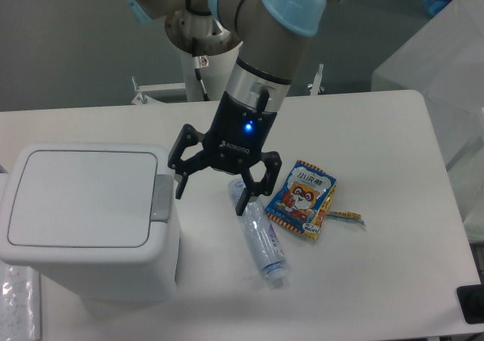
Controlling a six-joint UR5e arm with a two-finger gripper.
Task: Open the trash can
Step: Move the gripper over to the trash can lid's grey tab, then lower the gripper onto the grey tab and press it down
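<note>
Fingers [212, 191] spread open and empty beside the trash can [87, 220], whose grey tab [160, 198] sits just left; overshoot could miss it, nudging the bottle [259, 234] below.

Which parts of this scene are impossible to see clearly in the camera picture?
- Bottle: its upper end is hidden behind the open gripper.
- Snack packet: the print is too small to read.
- Trash can: the lid is closed, so its inside is hidden.
- Dark object: cut off by the right edge.
- Clear item: cut off at the bottom left corner.
</note>
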